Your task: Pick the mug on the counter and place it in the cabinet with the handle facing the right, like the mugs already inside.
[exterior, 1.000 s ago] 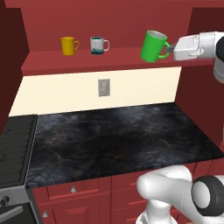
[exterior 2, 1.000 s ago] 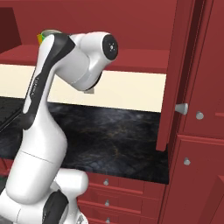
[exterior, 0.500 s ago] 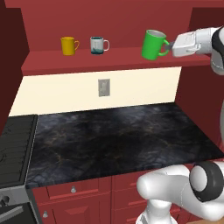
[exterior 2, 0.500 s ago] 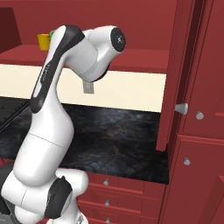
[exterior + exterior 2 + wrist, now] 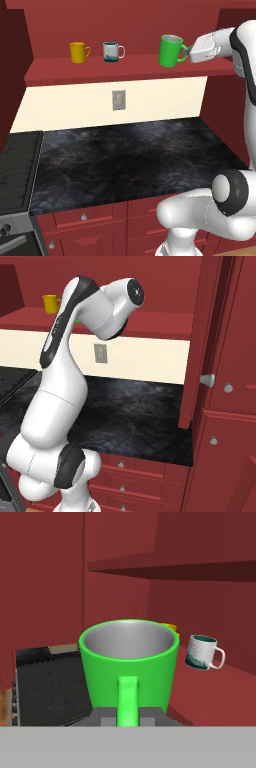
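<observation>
End effector (image 5: pixel 189 51) clamped tight on the handle (image 5: pixel 184 53) of the green mug (image 5: pixel 170 50), coming in from the mug's 3 o'clock side in the left base view. Mug is upright, at shelf height in the open red cabinet (image 5: pixel 125 20), handle pointing right toward the wrist. Can't tell if its base is touching the shelf board (image 5: pixel 100 71) or just above it.

Hand view: green mug (image 5: pixel 129 662) dead centre, handle (image 5: pixel 127 701) at 6 o'clock running down between the fingertips, pale grey inside visible.

Yellow mug (image 5: pixel 78 52) and white-and-teal mug (image 5: pixel 112 51) stand on the same shelf board, well apart from the green one at its 9 o'clock, both handles to the right. In the hand view the white-and-teal mug (image 5: pixel 203 652) sits at 3 o'clock of the green mug.

Black marble counter (image 5: pixel 130 157) lies below, stove grate (image 5: pixel 15 170) at its 9 o'clock edge, wall outlet (image 5: pixel 118 100) on the cream backsplash. Right base view: arm blocks the mug, cabinet door (image 5: pixel 200 341) open at 3 o'clock.
</observation>
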Motion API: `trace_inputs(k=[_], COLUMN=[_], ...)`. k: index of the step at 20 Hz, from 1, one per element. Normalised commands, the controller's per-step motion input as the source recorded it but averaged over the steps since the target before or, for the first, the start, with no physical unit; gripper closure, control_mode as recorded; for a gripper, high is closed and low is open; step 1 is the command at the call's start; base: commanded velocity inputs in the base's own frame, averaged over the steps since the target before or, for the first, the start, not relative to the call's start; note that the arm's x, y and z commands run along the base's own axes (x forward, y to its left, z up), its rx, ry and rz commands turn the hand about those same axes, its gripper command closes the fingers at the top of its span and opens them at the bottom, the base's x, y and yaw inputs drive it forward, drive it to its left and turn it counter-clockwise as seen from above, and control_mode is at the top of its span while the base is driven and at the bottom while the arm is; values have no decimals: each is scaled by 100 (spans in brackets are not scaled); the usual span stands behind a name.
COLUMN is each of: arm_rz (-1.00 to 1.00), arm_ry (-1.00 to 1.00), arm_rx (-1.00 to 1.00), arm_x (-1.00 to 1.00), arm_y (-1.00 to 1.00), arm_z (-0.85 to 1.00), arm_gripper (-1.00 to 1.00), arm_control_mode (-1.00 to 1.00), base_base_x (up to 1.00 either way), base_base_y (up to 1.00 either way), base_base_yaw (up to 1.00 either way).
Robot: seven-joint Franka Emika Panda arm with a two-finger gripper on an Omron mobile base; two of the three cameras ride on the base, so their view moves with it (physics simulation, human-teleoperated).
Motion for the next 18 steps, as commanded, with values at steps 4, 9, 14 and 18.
trace_inputs(k=[4, 9, 14, 18], arm_rz=[0, 0, 0, 0], arm_ry=[0, 0, 1, 0], arm_rx=[-6, -4, 0, 0], arm_x=[32, 37, 43, 44], arm_y=[0, 0, -2, 0], arm_z=[-11, -22, -23, -3], arm_gripper=[100, 100, 100, 100], arm_control_mode=[-100, -100, -100, -100], base_base_x=[0, 0, 0, 0], base_base_y=[0, 0, 0, 0], base_base_yaw=[0, 0, 0, 0])
